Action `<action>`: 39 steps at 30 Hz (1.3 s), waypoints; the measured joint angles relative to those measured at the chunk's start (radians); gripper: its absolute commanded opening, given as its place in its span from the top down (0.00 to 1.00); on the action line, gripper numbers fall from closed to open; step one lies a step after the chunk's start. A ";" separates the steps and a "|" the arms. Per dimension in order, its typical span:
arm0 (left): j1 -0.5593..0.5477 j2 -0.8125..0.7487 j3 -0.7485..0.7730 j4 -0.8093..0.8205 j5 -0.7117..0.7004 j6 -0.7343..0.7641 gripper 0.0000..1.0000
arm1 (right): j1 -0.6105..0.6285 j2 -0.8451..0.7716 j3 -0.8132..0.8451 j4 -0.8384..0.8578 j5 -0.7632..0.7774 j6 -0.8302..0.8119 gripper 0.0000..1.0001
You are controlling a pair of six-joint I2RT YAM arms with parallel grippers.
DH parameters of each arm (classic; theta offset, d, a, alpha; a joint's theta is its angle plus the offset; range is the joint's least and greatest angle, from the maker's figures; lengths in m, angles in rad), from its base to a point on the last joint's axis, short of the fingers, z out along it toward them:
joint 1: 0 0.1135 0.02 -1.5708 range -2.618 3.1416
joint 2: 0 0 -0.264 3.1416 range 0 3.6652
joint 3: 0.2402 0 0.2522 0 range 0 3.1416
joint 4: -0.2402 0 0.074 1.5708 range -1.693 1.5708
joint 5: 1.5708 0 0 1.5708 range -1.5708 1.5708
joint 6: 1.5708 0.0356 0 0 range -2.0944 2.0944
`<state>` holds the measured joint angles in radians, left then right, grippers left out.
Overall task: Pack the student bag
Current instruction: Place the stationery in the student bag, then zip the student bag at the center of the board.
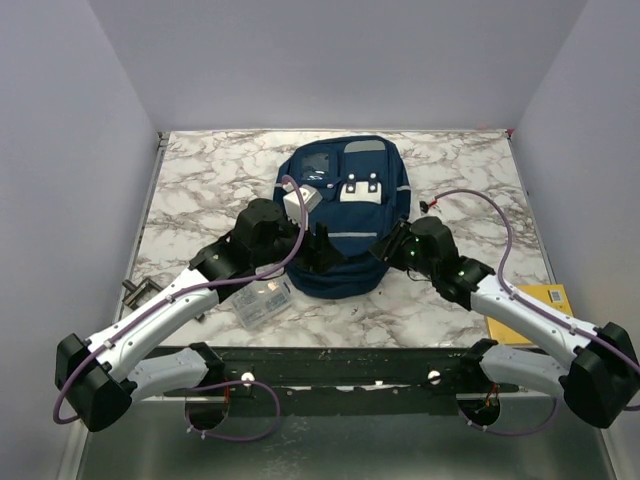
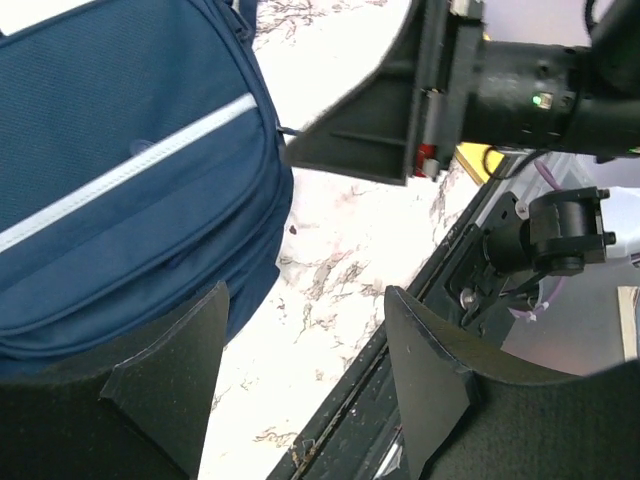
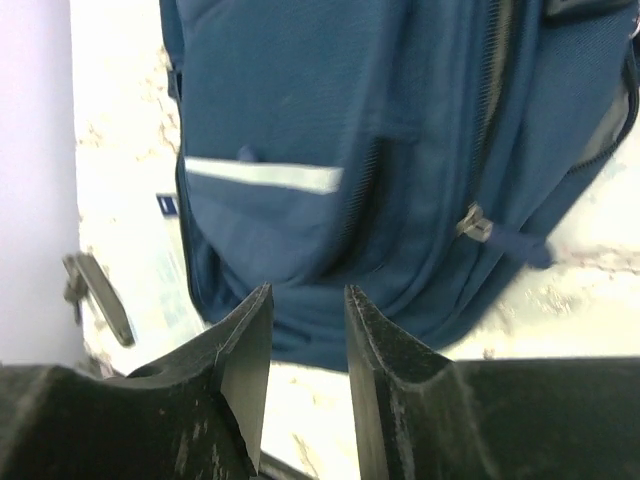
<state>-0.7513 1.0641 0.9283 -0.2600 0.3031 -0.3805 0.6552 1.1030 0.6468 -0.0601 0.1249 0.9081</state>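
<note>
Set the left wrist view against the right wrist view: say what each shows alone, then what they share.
Left wrist only: the right gripper seen side-on, and the black rail at the near edge. Right wrist only: a zipper pull and a clear plastic box. Both: the student bag with a grey stripe, lying on the marble table, framed by that camera's own fingers.

The student bag [image 1: 345, 215] — navy fabric with grey reflective stripes — lies flat at the middle of the marble table [image 1: 200, 180], front pockets facing up (two white buckle patches showing), grey top patch toward twelve o'clock, bottom toward six.
</note>
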 measured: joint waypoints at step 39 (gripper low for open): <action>0.072 -0.289 -0.172 -0.042 -0.006 0.000 0.32 | 0.413 0.472 0.225 -0.108 0.637 0.336 0.61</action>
<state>-0.6796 0.7750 0.7567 -0.3019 0.2966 -0.3805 1.0679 1.5753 0.8722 -0.1684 0.7616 1.2438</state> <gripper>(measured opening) 0.681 0.390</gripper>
